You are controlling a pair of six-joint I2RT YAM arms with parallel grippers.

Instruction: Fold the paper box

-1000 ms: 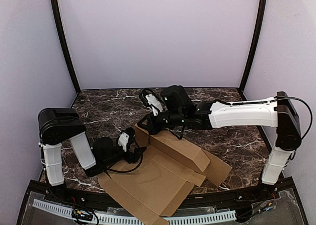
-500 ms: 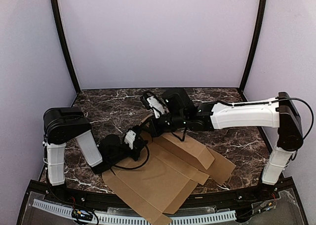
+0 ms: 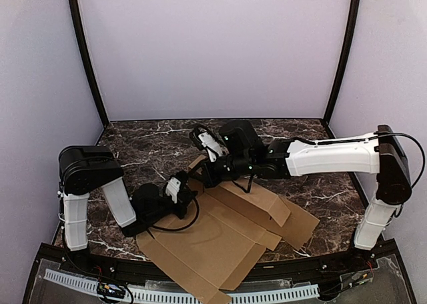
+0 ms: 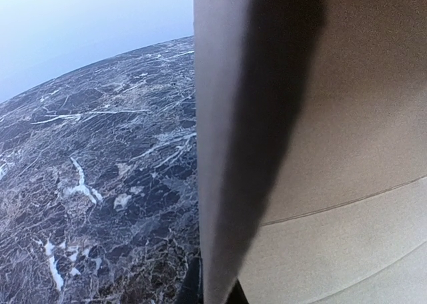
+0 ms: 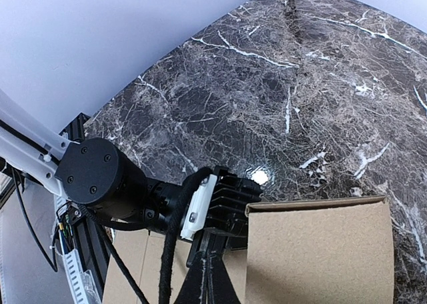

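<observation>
The paper box [image 3: 220, 231] is a flat brown cardboard sheet with flaps, lying at the front middle of the table. Its far-left flap stands up. My left gripper [image 3: 189, 196] is shut on that flap's edge. In the left wrist view the flap [image 4: 347, 151] runs edge-on out of my left gripper [image 4: 212, 292] and fills the right half. My right gripper [image 3: 202, 176] is just in front of the flap's top. In the right wrist view my right gripper [image 5: 211, 284] is shut with nothing between its fingers, just left of the flap [image 5: 320, 257] and near the left arm's wrist [image 5: 227, 201].
The dark marble table [image 3: 147, 151] extends behind and to both sides of the sheet. The sheet's near corner [image 3: 200, 287] overhangs the table's front edge above a white slotted rail [image 3: 87, 283]. Black frame posts [image 3: 90, 71] and pale walls enclose the space.
My left gripper has moved right to the flap and closed on its edge. The sheet has shifted slightly right. The right arm has moved slightly.
</observation>
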